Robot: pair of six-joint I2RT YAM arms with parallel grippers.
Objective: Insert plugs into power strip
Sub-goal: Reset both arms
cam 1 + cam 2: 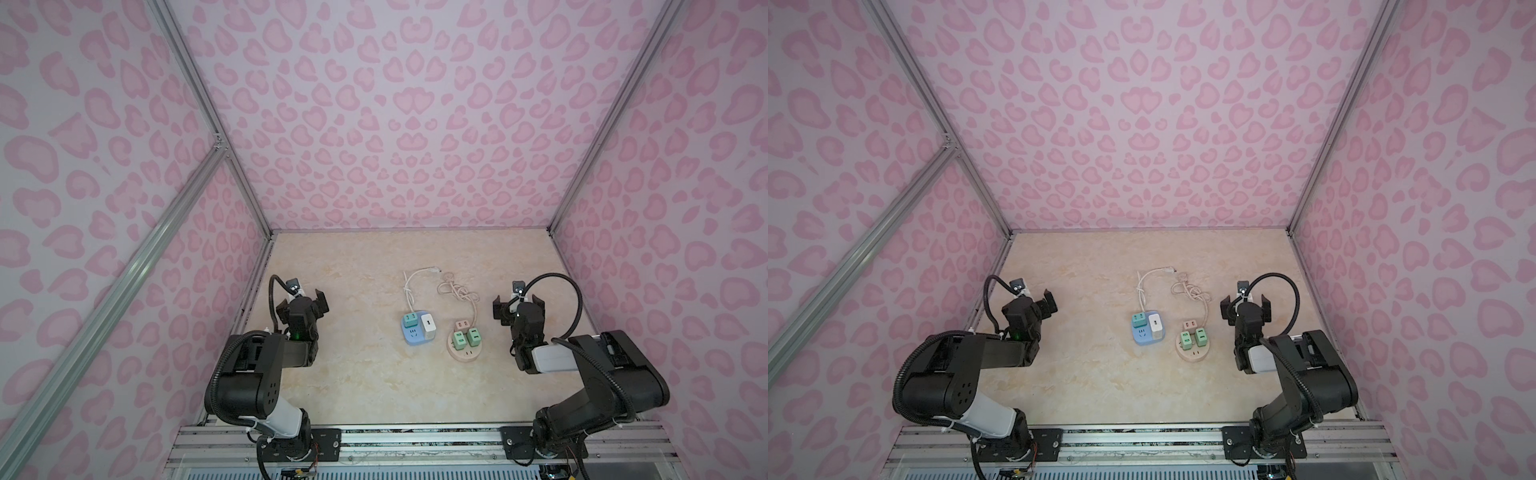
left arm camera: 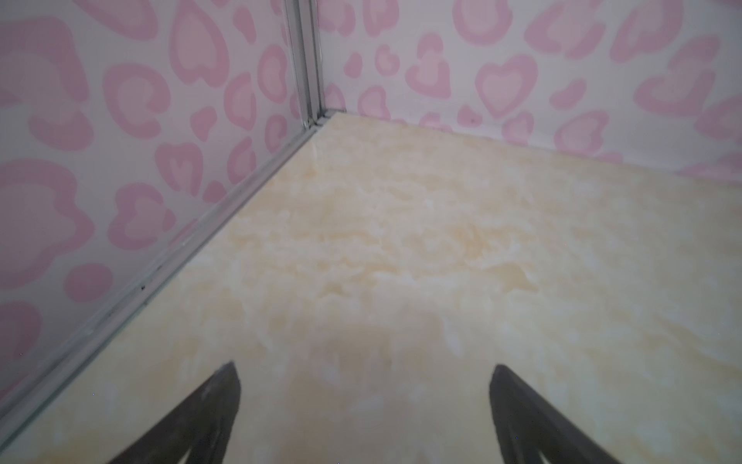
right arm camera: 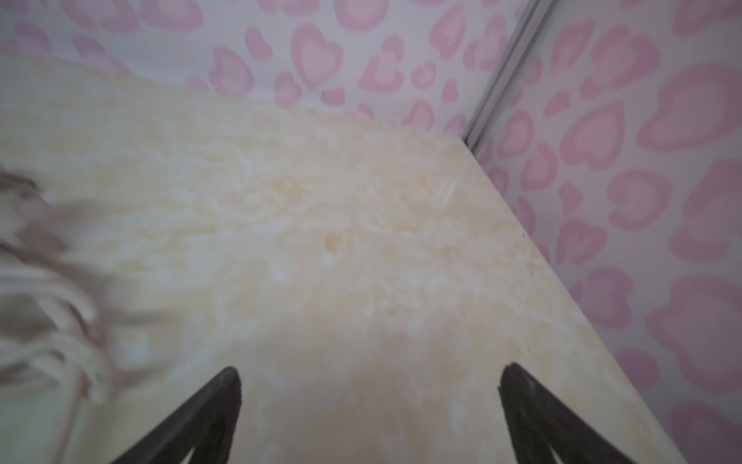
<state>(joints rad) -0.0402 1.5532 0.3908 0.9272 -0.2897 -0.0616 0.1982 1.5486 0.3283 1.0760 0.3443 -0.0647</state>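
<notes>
The teal plug and the white plug stand side by side on the far half of a blue power strip near the middle of the table. The teal plug is toward the table's left edge, and the strip's near half shows a bare socket. Just beside it, toward the right edge, lies a round tan power strip. The pinkish-tan plug sits at its far rim. The two mint green plugs, a left one and a right one, stand side by side across its middle, and empty slots show at its near rim. Whether the prongs are fully seated cannot be told.

A white cord runs from the blue strip toward the far edge. A knotted beige cord runs the same way from the round strip, and it appears blurred in the right wrist view.

The left fingers hang over the table near its left edge, well apart from the strips. They are spread wide with only bare table between them in the left wrist view. The right fingers hang near the right edge, spread just as wide and gripping nothing. Pink heart-patterned walls close in three sides.
</notes>
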